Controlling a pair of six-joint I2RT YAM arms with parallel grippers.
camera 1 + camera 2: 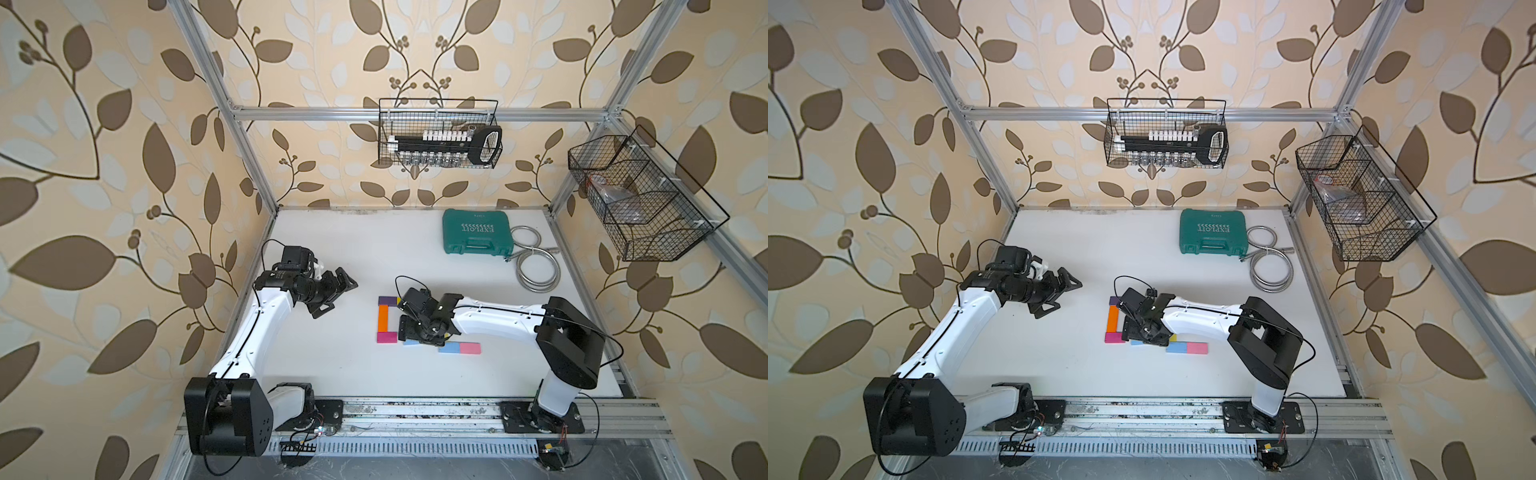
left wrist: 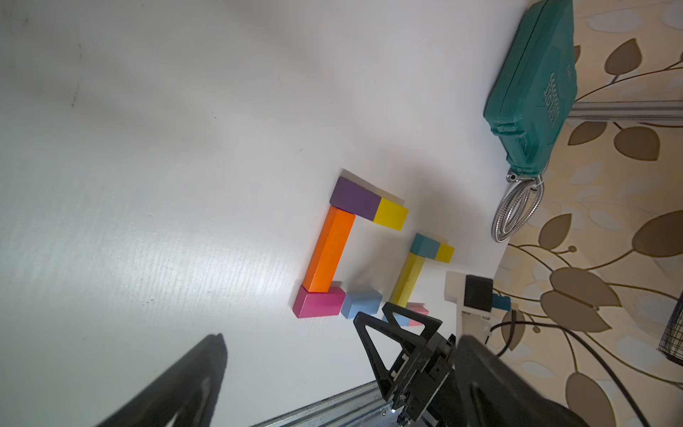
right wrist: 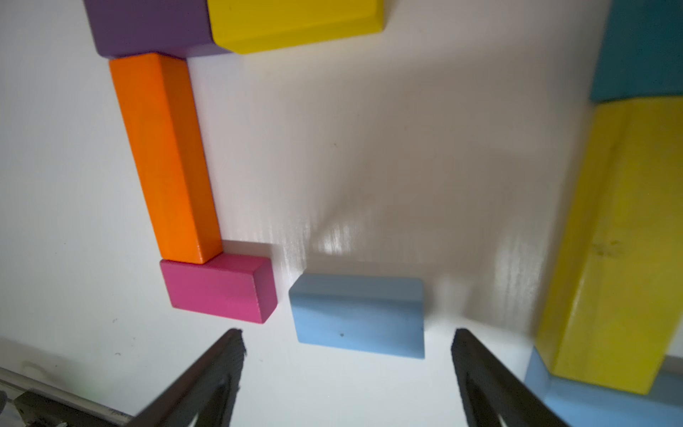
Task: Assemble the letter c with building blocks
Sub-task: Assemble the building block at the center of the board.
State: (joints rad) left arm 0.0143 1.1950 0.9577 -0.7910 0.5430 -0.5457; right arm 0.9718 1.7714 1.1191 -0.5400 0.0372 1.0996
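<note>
The building blocks lie mid-table. A purple block (image 3: 148, 26) and a yellow block (image 3: 295, 22) form one row. An orange bar (image 3: 166, 155) runs from the purple block to a magenta block (image 3: 218, 288). A light blue block (image 3: 358, 318) lies beside the magenta one, a small gap between them. My right gripper (image 3: 347, 344) hovers open just short of the light blue block, holding nothing. A yellow bar (image 2: 406, 277), a teal block (image 2: 425, 246) and a blue-and-pink pair (image 1: 460, 348) lie to the right. My left gripper (image 1: 338, 297) hangs open and empty, left of the blocks.
A green tool case (image 1: 476, 232) lies at the back right, with a coiled metal hose (image 1: 536, 266) beside it. Wire baskets hang on the back rail (image 1: 438, 133) and the right frame (image 1: 640, 199). An aluminium rail (image 1: 415, 409) runs along the front edge.
</note>
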